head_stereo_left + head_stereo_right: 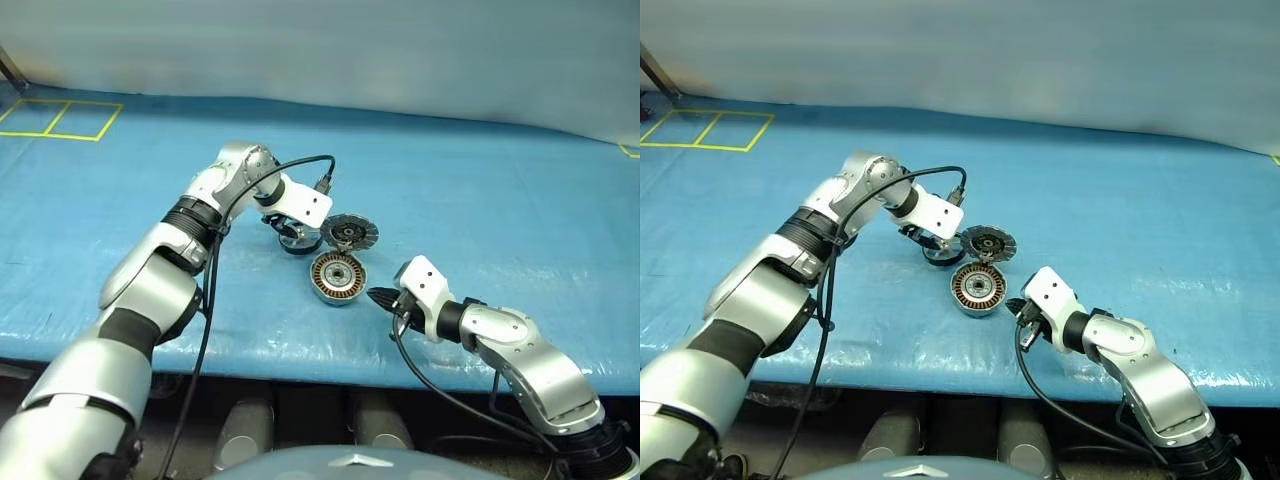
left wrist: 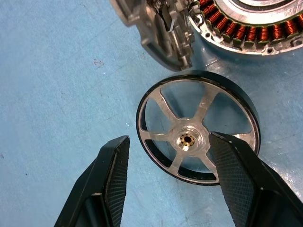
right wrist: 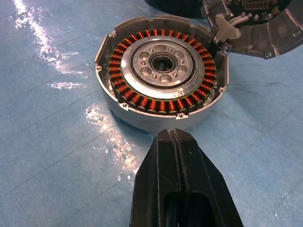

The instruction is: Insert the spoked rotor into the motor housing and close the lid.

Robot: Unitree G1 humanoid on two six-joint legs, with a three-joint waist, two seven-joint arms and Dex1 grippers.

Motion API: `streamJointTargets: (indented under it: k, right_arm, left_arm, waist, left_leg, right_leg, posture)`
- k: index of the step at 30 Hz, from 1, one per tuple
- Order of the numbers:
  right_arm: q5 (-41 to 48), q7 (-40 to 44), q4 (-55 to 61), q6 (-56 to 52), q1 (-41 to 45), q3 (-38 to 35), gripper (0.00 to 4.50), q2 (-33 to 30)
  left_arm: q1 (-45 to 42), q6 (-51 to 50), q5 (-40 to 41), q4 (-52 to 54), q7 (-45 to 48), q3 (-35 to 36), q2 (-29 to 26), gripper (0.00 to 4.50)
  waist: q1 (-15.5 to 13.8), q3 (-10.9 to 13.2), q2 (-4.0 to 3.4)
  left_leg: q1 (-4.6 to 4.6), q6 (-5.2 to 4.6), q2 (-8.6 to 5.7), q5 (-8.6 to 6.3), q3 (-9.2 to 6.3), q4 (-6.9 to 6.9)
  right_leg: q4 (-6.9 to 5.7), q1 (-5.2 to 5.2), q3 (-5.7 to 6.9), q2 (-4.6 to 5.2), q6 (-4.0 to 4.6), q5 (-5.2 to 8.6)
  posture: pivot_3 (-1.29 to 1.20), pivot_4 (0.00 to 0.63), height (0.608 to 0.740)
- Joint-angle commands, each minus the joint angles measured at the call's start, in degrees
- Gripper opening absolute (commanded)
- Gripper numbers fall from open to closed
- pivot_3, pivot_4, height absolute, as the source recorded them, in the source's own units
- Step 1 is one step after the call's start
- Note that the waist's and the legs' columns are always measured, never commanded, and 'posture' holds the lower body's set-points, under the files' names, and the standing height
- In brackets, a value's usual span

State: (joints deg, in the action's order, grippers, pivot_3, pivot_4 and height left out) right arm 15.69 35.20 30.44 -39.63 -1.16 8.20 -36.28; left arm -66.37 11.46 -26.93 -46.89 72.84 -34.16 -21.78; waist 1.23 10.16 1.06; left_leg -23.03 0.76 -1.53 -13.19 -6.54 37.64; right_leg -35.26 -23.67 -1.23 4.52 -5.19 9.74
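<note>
While left gripper [image 2: 165, 177] hangs open over spoked rotor [image 2: 198, 126], gripping nothing | right gripper [image 3: 177, 156] closed, empty, just near of motor housing [image 1: 337, 277] | lid [image 1: 350, 233] touching housing's far edge, rotor left of lid

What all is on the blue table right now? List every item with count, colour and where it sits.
rotor: one, dark ring with silver spokes, flat on the mat, left of the housing, under the left hand.
housing: one, silver rim with copper windings, mid-table, empty.
lid: one, grey ribbed with dark centre, just behind the housing, tilted up.
mat: one, blue, covering the table.
yellow lines: two adjoining square outlines at the far left corner.
left hand: black fingers open, over the rotor, one finger above its hub.
right hand: black fingers shut, pointing at the housing.
</note>
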Motion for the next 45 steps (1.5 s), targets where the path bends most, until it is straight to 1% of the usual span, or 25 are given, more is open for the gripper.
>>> streamJointTargets:
  k: [1,14,23,26,32,34,37,41,45]
  right_arm:
    - [-0.5,0.3,0.5,0.6,1.0,-0.1,0.00,-0.5]
    - [-1.2,-0.1,1.0,0.4,0.6,-0.3,0.00,-0.5]
    - [-1.9,-0.3,0.9,0.7,0.5,-0.1,0.00,-0.2]
    - [-2.0,-0.3,0.9,0.7,0.5,-0.2,0.00,-0.1]
    - [-2.0,-0.4,0.7,0.8,0.8,-0.2,0.00,0.1]
    - [-2.1,-0.4,0.5,0.9,0.9,-0.2,0.00,0.2]
    - [-2.1,-0.5,0.5,0.9,1.0,-0.1,0.00,0.3]
    - [-2.0,-0.5,0.3,1.0,1.0,-0.1,0.00,0.7]
    - [-2.0,-0.6,0.0,1.3,1.1,-0.2,0.00,1.1]
  left_arm:
    - [0.0,-0.3,-0.2,2.3,0.4,0.3,-0.3,2.89]
    - [0.8,1.5,-2.2,-0.6,-1.2,-1.0,1.0,2.89]
    - [1.2,2.9,-3.6,-2.1,-1.9,-2.3,1.3,2.89]
    - [1.6,2.9,-4.0,-2.6,-2.3,-2.6,1.4,2.35]
    - [2.2,2.7,-4.5,-3.3,-2.6,-2.6,1.4,2.35]
    - [2.4,2.7,-4.5,-3.5,-3.1,-2.5,1.4,1.99]
    - [2.7,3.1,-4.1,-3.7,-4.0,-2.0,1.2,1.99]
    - [3.9,3.6,-1.6,-2.8,-4.6,0.2,0.5,1.99]
    - [5.6,4.5,-0.3,-0.9,-5.5,1.7,-1.6,1.99]
  waist:
    - [0.0,0.0,0.00]
    - [0.0,0.0,0.00]
    - [0.0,0.0,0.00]
    - [0.0,0.0,0.00]
    - [0.0,0.0,0.00]
    - [0.0,0.0,0.00]
    - [0.0,0.0,0.00]
    - [0.0,0.0,0.00]
    - [0.1,0.0,0.00]
  left_leg:
    - [0.00,0.00,0.00,0.00,0.00,0.01]
    - [0.00,0.00,-0.01,0.00,0.00,0.11]
    - [0.16,0.00,0.00,0.00,0.01,0.28]
    - [0.19,0.00,0.01,0.00,0.01,0.28]
    - [0.17,0.00,0.00,0.00,0.01,0.27]
    - [0.17,-0.01,0.00,0.00,0.01,0.27]
    - [0.19,0.00,0.00,0.00,0.01,0.27]
    - [0.19,0.00,0.01,0.00,0.01,0.27]
    - [0.20,0.00,0.01,0.00,0.01,0.26]
  right_leg:
    - [-0.01,0.00,0.00,0.00,0.00,0.00]
    - [-0.13,0.00,-0.01,0.00,0.00,0.00]
    - [-0.58,-0.02,-0.03,0.00,0.20,0.13]
    - [-0.61,-0.02,-0.04,-0.01,0.22,0.14]
    - [-0.60,-0.03,-0.04,-0.01,0.21,0.14]
    - [-0.60,-0.02,-0.04,-0.01,0.21,0.14]
    - [-0.61,-0.02,-0.04,-0.01,0.21,0.14]
    - [-0.61,-0.02,-0.04,-0.01,0.22,0.14]
    - [-0.61,-0.03,-0.04,-0.01,0.21,0.14]
  posture:
    - [0.00,0.150,0.740]
    - [0.00,0.150,0.740]
    - [0.00,0.150,0.740]
    - [0.00,0.150,0.740]
    - [0.00,0.150,0.740]
    - [0.00,0.150,0.740]
    - [0.00,0.150,0.740]
    - [0.00,0.150,0.740]
    - [0.00,0.150,0.740]
